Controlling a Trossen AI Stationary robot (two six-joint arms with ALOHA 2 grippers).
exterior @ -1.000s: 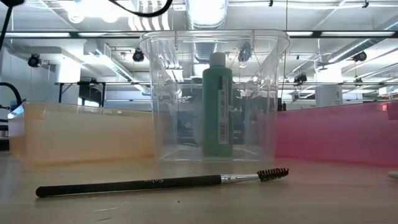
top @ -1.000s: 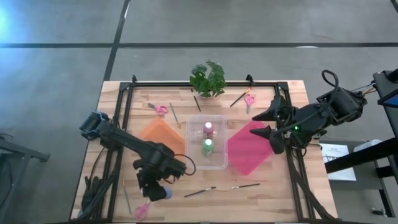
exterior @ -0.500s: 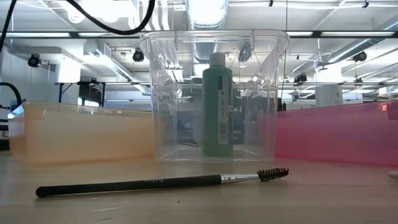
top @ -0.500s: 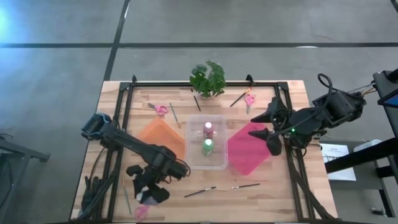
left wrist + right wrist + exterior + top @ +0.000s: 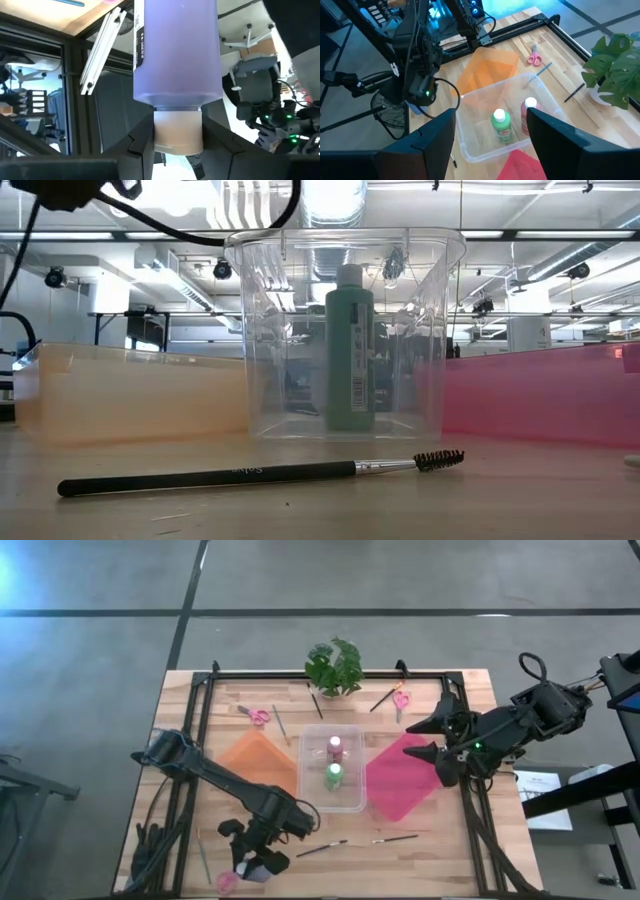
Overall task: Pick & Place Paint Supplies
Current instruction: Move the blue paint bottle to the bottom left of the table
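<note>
- Over the tabletop [image 5: 470, 680] in the high view, the left hand [image 5: 254, 862] is near the front edge, clenched on a blue paint bottle [image 5: 262, 866]. The right hand [image 5: 432, 740] hangs over the pink mat [image 5: 400, 780] with its fingers spread, grasping nothing. A clear bin [image 5: 332, 769] in the middle holds a pink bottle [image 5: 335, 747] and a green bottle [image 5: 334, 776]. Two brushes [image 5: 322, 848] lie in front of the bin, apart from the left hand. Pink scissors [image 5: 258, 717] lie behind the orange mat [image 5: 262, 760]; a plant [image 5: 335, 665] stands at the back.
- At tabletop height, the low view shows the green bottle [image 5: 350, 350] upright inside the clear bin [image 5: 260, 330], with a dark brush [image 5: 250, 474] lying in front.
- Left wrist view: the blue bottle [image 5: 176, 50] fills the frame, its white cap [image 5: 177, 131] pinched between the dark fingers [image 5: 142, 145].
- Right wrist view: the spread fingers [image 5: 437, 135] frame the bin [image 5: 485, 100] with both bottles [image 5: 501, 125] upright, the left arm beyond.
</note>
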